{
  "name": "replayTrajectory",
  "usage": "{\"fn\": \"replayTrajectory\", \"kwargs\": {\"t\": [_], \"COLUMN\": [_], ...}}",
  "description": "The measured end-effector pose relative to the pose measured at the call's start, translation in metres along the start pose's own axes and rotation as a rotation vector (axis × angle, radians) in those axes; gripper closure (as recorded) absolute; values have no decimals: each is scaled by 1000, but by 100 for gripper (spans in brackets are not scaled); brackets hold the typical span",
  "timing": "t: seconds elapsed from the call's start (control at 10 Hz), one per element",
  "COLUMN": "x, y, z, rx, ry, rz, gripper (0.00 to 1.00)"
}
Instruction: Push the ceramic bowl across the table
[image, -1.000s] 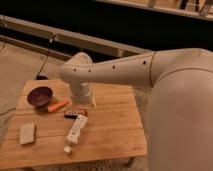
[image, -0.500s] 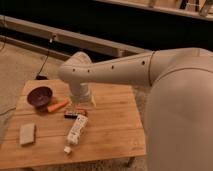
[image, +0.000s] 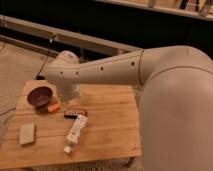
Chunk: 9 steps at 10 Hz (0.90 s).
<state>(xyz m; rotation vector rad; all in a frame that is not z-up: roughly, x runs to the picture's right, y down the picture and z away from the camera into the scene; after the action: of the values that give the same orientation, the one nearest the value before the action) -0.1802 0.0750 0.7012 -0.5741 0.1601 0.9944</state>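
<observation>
Close beside the bowl (image: 40, 96), near the table's (image: 110, 137) far edge, the gripper (image: 69, 93) hangs well above the tabletop under the arm's wrist. Whether it is open or shut, or holds anything, I cannot tell. Over the last second it has slid toward the bowl, which has not moved. An orange piece (image: 52, 107) lies just camera-side of the gap between them. The approach still has a good way down to go, with contact and the push still to come.
</observation>
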Motion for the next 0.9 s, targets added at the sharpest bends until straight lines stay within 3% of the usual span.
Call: {"fn": "replayTrajectory", "kwargs": {"t": [0.2,0.9], "x": [-3,-7], "y": [9,10], "z": [3,9], "rx": [-6,-14], "ry": [-5,-20], "rz": [-93,-122], "gripper": [35,35]}}
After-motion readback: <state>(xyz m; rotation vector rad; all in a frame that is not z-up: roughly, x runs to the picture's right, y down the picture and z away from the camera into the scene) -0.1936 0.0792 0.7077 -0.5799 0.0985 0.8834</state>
